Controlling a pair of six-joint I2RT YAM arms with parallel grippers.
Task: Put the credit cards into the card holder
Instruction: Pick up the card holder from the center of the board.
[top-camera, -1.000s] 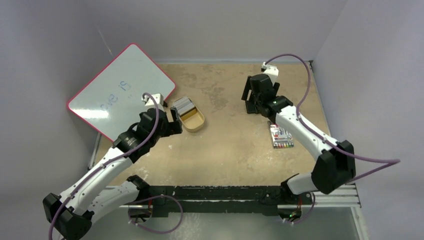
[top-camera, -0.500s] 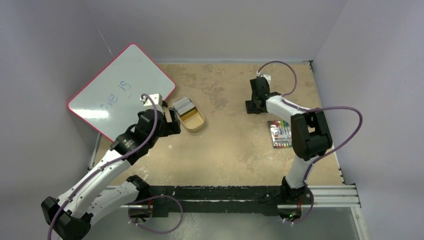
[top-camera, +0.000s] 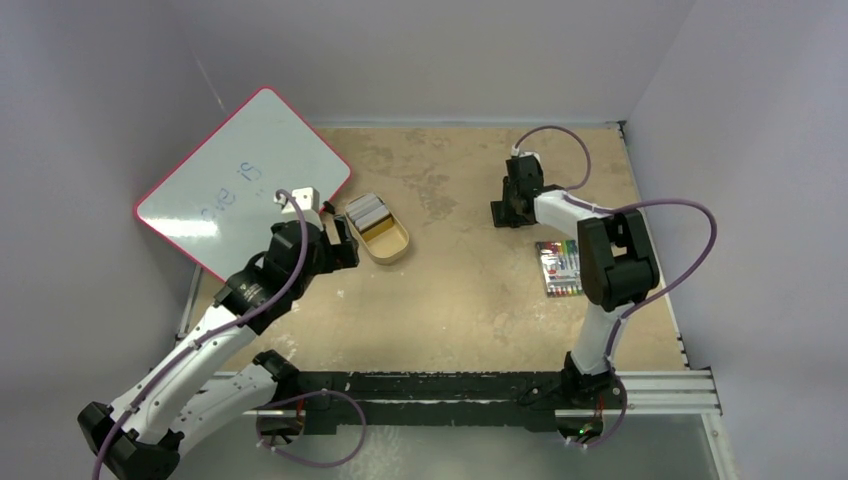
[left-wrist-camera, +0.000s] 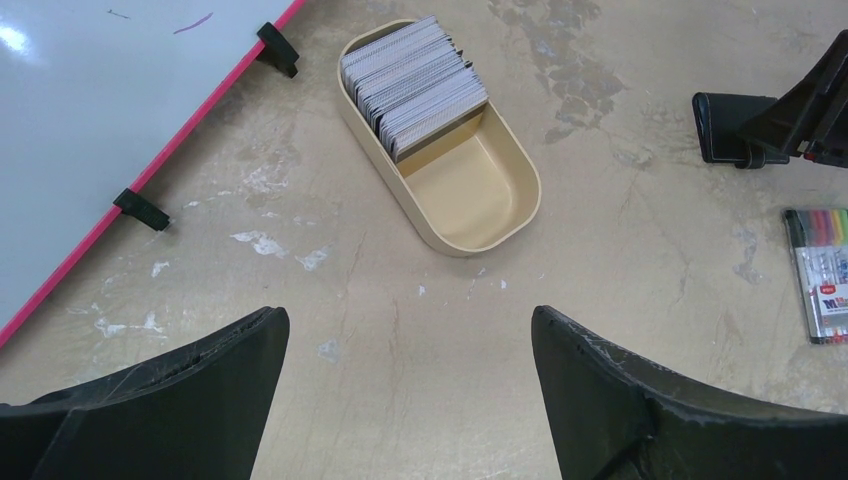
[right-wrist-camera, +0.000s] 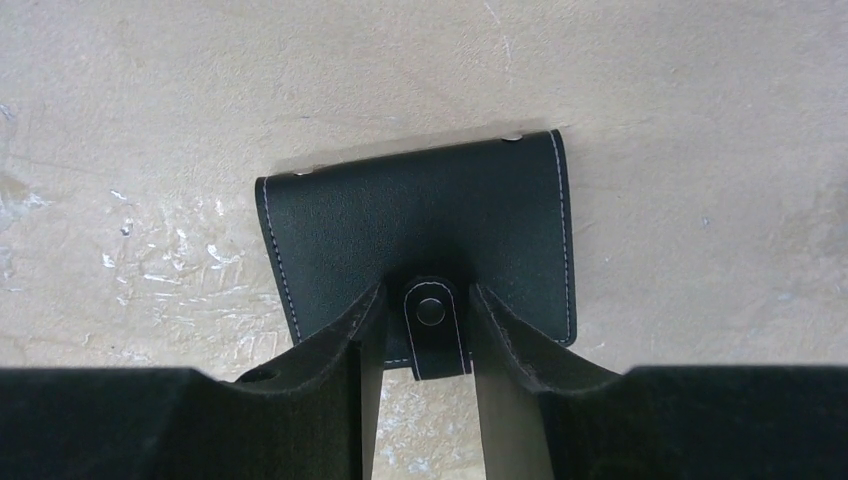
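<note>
The black card holder (right-wrist-camera: 420, 230) lies shut and flat on the tan table at the back right (top-camera: 500, 216). It also shows in the left wrist view (left-wrist-camera: 728, 126). My right gripper (right-wrist-camera: 425, 290) is down on it, with the jaws narrowly apart on either side of the snap tab (right-wrist-camera: 434, 335). The right finger touches the tab and nothing is held. In the top view this gripper (top-camera: 513, 204) points down at a slant. My left gripper (left-wrist-camera: 410, 320) is wide open and empty, near the gold oval tin (left-wrist-camera: 525, 215). No gold-orange credit cards are in view.
The tin (top-camera: 398, 249) holds a stack of grey-white cards (left-wrist-camera: 410, 80) at one end. A red-edged whiteboard (top-camera: 240, 180) lies at the back left. A pack of coloured markers (top-camera: 562, 270) lies near the right arm, and also shows in the left wrist view (left-wrist-camera: 822, 290).
The right arm folded back at the elbow and its gripper turned down onto the card holder, and is still moving slightly. The left arm crept slightly back and left.
</note>
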